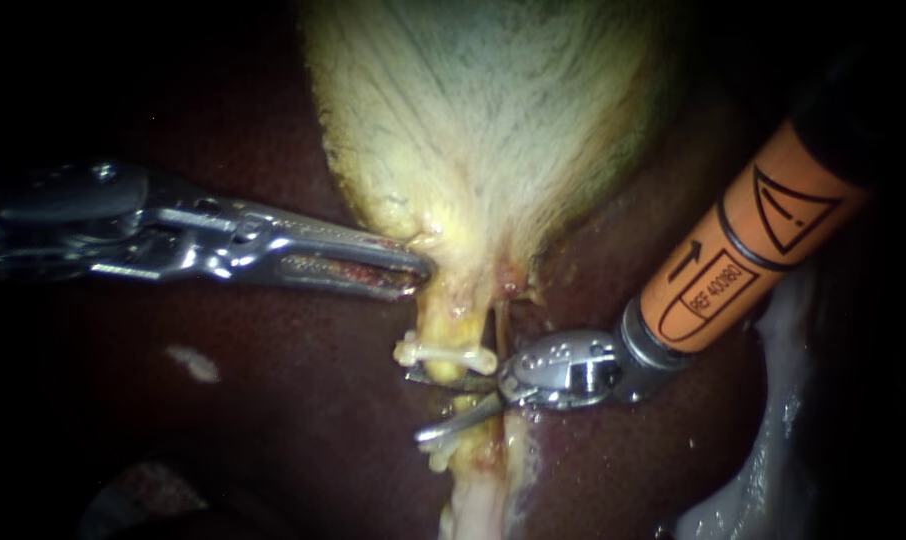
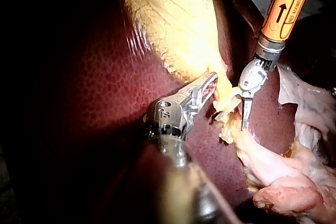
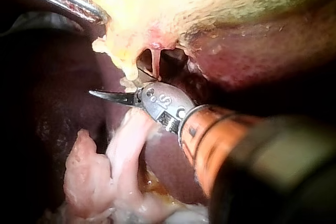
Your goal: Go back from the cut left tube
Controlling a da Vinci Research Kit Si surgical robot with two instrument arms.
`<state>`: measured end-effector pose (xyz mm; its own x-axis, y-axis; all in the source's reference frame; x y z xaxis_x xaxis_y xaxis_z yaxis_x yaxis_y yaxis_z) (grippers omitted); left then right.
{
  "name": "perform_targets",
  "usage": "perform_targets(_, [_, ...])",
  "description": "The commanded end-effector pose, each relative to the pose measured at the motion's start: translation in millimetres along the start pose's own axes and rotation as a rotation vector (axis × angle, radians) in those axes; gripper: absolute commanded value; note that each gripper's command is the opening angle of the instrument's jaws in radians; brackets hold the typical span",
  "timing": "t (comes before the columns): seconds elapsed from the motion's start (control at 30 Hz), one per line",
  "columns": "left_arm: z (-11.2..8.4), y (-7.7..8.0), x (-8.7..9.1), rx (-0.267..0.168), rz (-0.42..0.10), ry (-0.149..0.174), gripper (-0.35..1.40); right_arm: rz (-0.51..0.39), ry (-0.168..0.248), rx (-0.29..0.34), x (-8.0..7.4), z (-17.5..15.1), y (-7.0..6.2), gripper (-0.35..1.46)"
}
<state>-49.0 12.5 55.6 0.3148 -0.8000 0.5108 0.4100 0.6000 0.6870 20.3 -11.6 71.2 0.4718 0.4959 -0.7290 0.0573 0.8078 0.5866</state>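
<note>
The pale yellow gallbladder [image 1: 483, 120] hangs down the middle of the endoscope view. From its neck the yellowish left tube [image 1: 441, 325] runs downward, with a white clip [image 1: 443, 355] across it. My left instrument [image 1: 415, 270] comes in from the left, its jaws shut on the gallbladder's neck edge. The right instrument [image 1: 425, 405], with an orange sleeve [image 1: 733, 260], has its blades open just below the clip, one blade under the clip and one lower [image 1: 453, 424]. Ragged yellow tube tissue [image 1: 465, 405] lies between them. In the right wrist view the blades [image 3: 107, 96] point past the neck.
Dark red liver [image 1: 273, 400] surrounds everything. A thin second tube [image 1: 500, 325] runs beside the left tube, close to the right instrument's wrist. Pale fatty tissue [image 1: 763, 440] lies at the lower right, and pink tissue [image 2: 283, 177] lies beyond the blades in the left wrist view.
</note>
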Motion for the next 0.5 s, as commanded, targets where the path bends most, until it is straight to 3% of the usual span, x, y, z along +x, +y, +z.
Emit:
perform_targets(0.03, [0.0,0.0,0.0,0.000,0.000,0.000,-0.35,-0.002,-0.001,0.003,0.1,-0.1,-0.3,0.94])
perform_targets(0.27, [0.0,0.0,0.0,0.000,0.000,0.000,-0.35,-0.010,-0.003,0.021,0.1,-1.6,-2.3,1.11])
perform_targets(0.5, [-0.1,0.1,0.1,0.000,0.000,0.000,-0.35,-0.009,-0.002,0.016,-0.6,-5.5,-2.1,1.10])
